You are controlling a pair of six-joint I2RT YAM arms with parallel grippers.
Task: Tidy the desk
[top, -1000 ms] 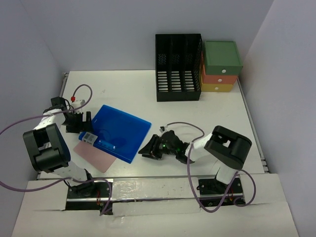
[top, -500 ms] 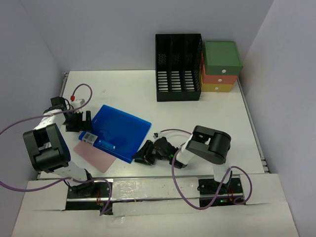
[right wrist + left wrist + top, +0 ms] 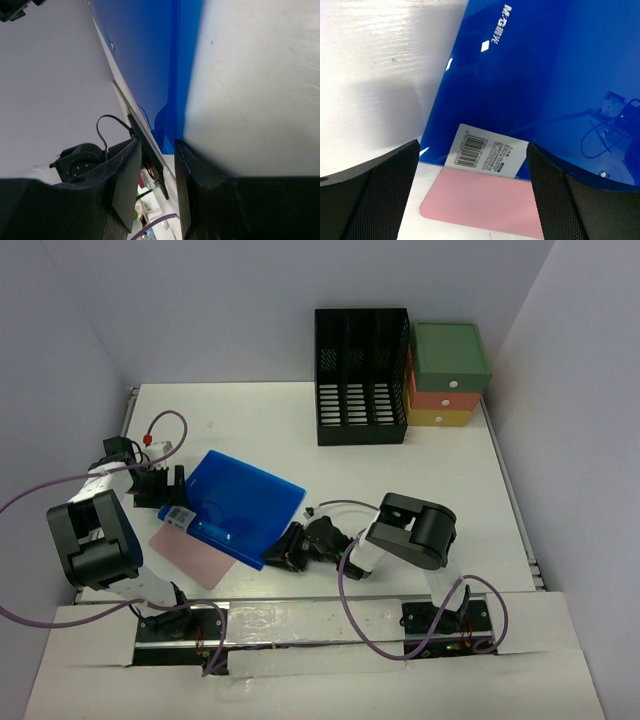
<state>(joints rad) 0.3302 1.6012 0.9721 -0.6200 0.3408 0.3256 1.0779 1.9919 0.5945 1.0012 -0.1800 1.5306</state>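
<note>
At 9 o'clock on the white surface [image 3: 440, 460], left pincer [image 3: 163, 485] gapes wide beside blue folder [image 3: 245, 505], which overlaps pink sheet [image 3: 195, 555]. At folder's 5 o'clock corner, right pincer [image 3: 283, 556] jaws narrow, straddling the edge; clamped or not, can't tell. Surface spans the view under both arms.

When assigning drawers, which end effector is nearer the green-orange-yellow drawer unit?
Right. The right end effector is at the blue folder's near right edge, front-left of the drawer unit; the left end effector sits farther left, beyond the folder.
</note>
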